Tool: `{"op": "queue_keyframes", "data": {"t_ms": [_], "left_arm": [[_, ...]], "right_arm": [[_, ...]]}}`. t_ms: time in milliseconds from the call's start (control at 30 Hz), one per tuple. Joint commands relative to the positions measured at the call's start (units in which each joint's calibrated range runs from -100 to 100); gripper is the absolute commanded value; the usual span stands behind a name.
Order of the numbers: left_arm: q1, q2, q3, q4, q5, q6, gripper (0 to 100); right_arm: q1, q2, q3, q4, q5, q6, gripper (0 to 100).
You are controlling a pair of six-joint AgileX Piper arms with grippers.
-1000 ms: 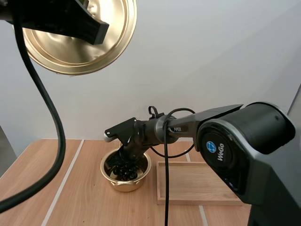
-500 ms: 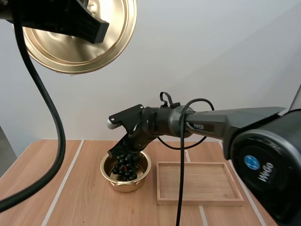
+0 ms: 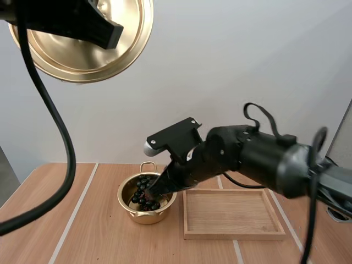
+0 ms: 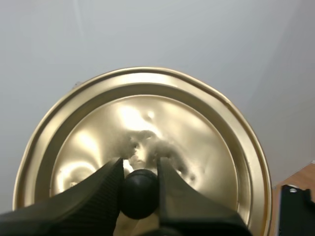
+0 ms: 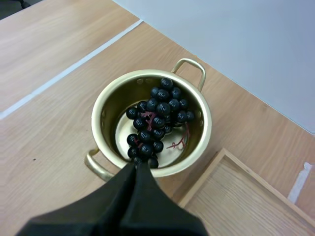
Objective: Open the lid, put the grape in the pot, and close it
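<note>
Brass-coloured pot (image 3: 146, 215) sits open on the wooden worktop (image 3: 82, 231), w/ the bunch of dark grapes (image 3: 144, 193) inside it. From the R wrist view the grapes (image 5: 157, 118) lie across the pot (image 5: 203, 123) floor. The bunch runs from the far rim toward the near rim, w/ a bit of reddish stem on the bare bottom beside it. Pot has two loop handles, one on the far side (image 5: 189, 66), one on the near side (image 5: 96, 166)

R pincer (image 5: 138, 168): fingers (image 5: 133, 201) pressed together as one dark wedge, nothing seen btw the tips. The tip is in the air well above the pot and the grapes, not touching them. In the high view the R pincer (image 3: 152, 192) points down at the pot mouth, coming in from the tray side

L pincer (image 4: 140, 169) is clamped on the lid's black knob (image 4: 140, 194), one finger (image 4: 98, 191) on each side, tips tight against it. Lid (image 4: 147, 123) is held up in the air in front of a pale wall (image 4: 221, 39), knob side toward the cam, shiny w/ glare around the knob. High view: lid (image 3: 82, 55) is up high, well above the pot and to its L, tilted on edge

Wooden tray (image 3: 234, 234) lies flat on the worktop just beside the pot on its R, not touching it. Pale lines (image 5: 74, 66) run across the worktop (image 5: 49, 108) planks near the pot
</note>
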Motion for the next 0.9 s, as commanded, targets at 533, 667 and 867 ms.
{"op": "queue_keyframes", "data": {"t_ms": [533,667,867], "left_arm": [[-0.16,8.4,29.94,-2.56,-3.47,8.48,0],[-0.16,12.73,36.82,-5.54,-7.39,12.29,0],[-0.16,22.69,39.07,-9.99,-13.0,17.03,0]], "right_arm": [[-4.93,-36.07,5.58,-6.15,23.95,5.62,0],[-6.1,-36.09,5.58,-5.79,24.81,5.62,0],[-6.2,-36.09,5.58,-5.79,24.81,5.62,0]]}}
